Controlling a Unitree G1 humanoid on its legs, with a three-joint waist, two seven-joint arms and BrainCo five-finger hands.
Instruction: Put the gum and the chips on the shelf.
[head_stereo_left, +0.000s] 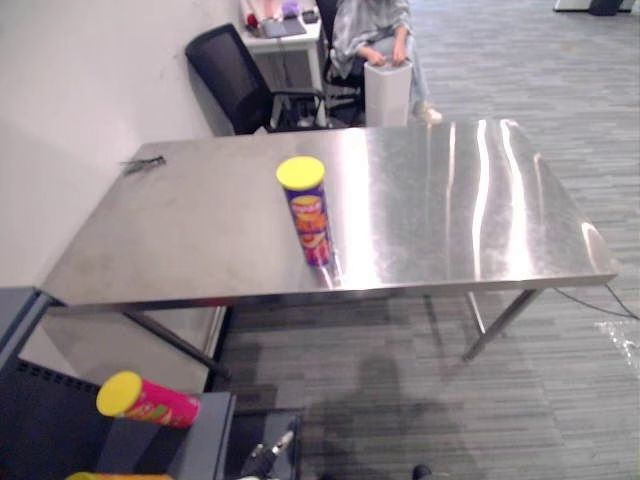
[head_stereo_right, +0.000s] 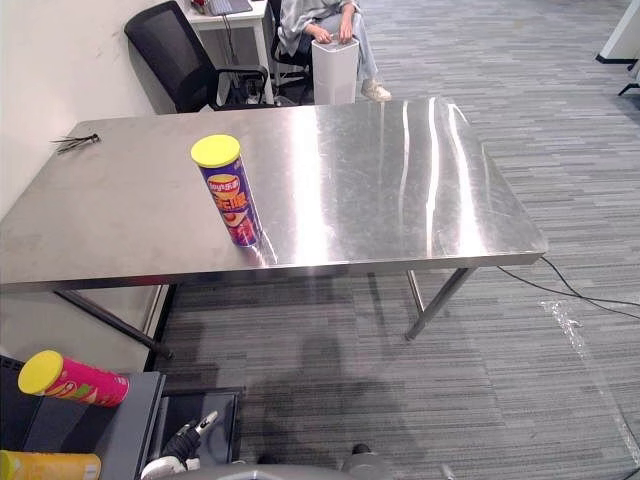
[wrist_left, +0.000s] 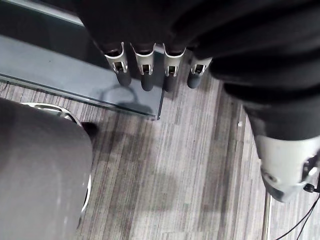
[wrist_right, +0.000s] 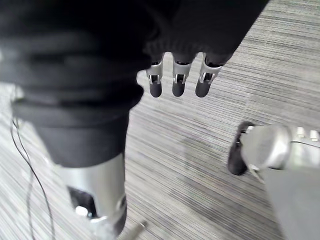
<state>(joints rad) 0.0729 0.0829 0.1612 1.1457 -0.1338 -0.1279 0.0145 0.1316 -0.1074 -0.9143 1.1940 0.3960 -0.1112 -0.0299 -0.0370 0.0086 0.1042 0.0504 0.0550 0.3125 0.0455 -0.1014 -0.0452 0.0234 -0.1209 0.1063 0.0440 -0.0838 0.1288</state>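
A tall purple cylindrical chips can (head_stereo_right: 230, 195) with a yellow lid stands upright on the brushed-steel tabletop (head_stereo_right: 400, 180). Its long axis is vertical with the lid up, and it is near the front edge, toward the robot's left. A pink cylindrical can (head_stereo_right: 75, 380) with a yellow lid stands upright on the dark grey shelf (head_stereo_right: 130, 430) at lower left, its long axis vertical and its lid up. Nearer the robot, a yellow-orange can (head_stereo_right: 50, 466) also stands upright. The left hand (wrist_left: 146, 70) hangs with straight fingers, holding nothing, above the shelf's edge and the grey carpet floor (wrist_left: 190, 165). The right hand (wrist_right: 177, 75) hangs straight-fingered and empty over the carpet.
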